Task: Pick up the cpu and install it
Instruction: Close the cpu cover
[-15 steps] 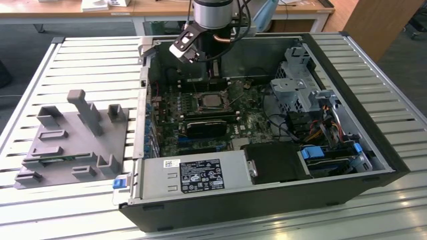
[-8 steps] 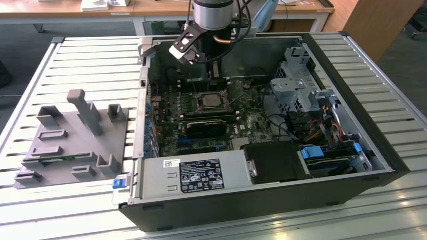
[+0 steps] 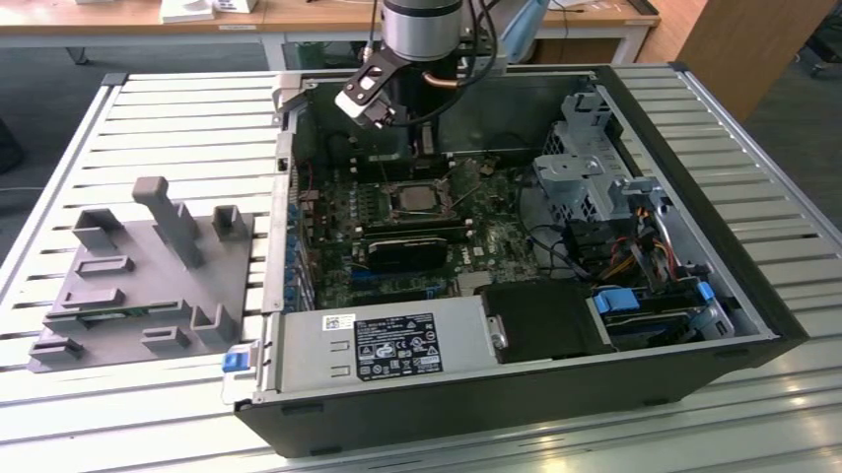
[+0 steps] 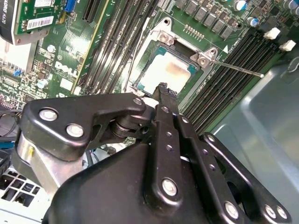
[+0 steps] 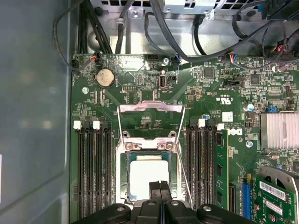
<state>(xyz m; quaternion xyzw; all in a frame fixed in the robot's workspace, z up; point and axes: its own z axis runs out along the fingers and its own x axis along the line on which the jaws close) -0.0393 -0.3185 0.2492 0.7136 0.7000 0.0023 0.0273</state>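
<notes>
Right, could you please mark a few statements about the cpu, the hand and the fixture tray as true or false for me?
1. The flat square silver-topped cpu lies in the green motherboard's socket. True.
2. The black hand has its fingers spread wide. False: they are pressed together.
3. The socket's metal retention frame is folded down over the cpu. False: it is swung open, off the chip.
4. The grey plastic fixture tray sits on the slatted table outside the black computer case, at the exterior view's left. True.

The arm (image 3: 421,25) points down, its gripper (image 5: 160,185) closed.
</notes>
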